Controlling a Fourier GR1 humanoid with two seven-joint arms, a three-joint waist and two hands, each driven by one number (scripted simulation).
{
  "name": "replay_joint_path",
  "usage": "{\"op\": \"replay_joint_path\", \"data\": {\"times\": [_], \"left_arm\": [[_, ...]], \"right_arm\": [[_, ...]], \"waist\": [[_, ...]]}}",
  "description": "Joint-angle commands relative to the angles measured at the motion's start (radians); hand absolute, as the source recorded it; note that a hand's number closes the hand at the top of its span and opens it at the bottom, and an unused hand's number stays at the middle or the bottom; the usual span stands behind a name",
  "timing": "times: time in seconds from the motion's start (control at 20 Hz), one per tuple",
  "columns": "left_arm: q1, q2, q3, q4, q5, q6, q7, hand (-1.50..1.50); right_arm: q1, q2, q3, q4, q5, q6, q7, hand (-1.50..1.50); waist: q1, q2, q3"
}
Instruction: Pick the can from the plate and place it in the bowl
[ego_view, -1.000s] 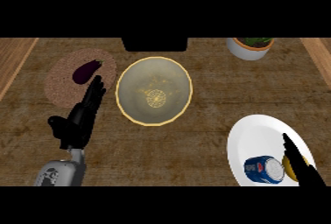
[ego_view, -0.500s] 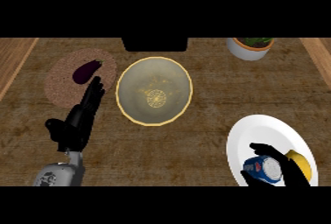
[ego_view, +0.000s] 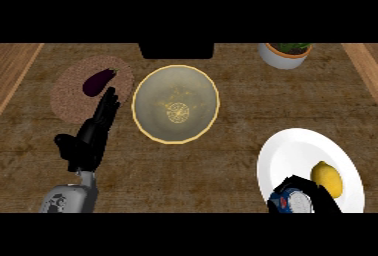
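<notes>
A blue can (ego_view: 290, 203) with a silver top lies on the white plate (ego_view: 295, 150) at the lower right, beside a yellow lemon (ego_view: 326, 179). My right hand (ego_view: 315, 194) comes in from the lower edge and curls its fingers round the can, hiding part of it. The yellow-rimmed bowl (ego_view: 176, 103) stands at the middle of the counter, holding nothing. My left hand (ego_view: 90, 138) rests open at the left, fingers straight and pointing up, just left of the bowl.
A purple eggplant (ego_view: 97, 81) lies on a round woven mat (ego_view: 74, 100) at the upper left. A white pot with a green plant (ego_view: 284, 53) stands at the upper right. A dark box (ego_view: 176, 50) sits at the far edge.
My right hand has slid down and left across the plate and curled round the can, uncovering the lemon. The left hand has stayed put.
</notes>
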Motion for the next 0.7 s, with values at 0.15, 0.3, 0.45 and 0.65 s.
{"op": "replay_joint_path", "data": {"times": [0.15,0.3,0.45,0.65], "left_arm": [[0.001,-0.024,-0.042,-0.029,-0.011,-0.006,0.023,0.0],[-0.006,-0.021,-0.046,0.006,-0.008,-0.025,-0.006,0.0],[-0.029,-0.015,-0.042,0.011,-0.008,-0.028,0.004,0.0],[-0.047,-0.035,-0.068,0.021,-0.028,-0.017,0.015,0.0]], "right_arm": [[-0.15,0.175,0.371,0.005,0.189,-0.278,0.145,1.5],[-0.267,0.178,0.436,0.047,0.209,-0.353,0.168,1.5],[-0.376,0.179,0.522,0.062,0.229,-0.491,0.185,1.5],[-0.522,0.18,0.596,0.098,0.35,-0.631,0.247,1.5]], "waist": [[0.038,0.0,0.001],[0.093,0.011,-0.002],[0.101,0.009,0.0],[0.094,0.002,-0.003]]}}
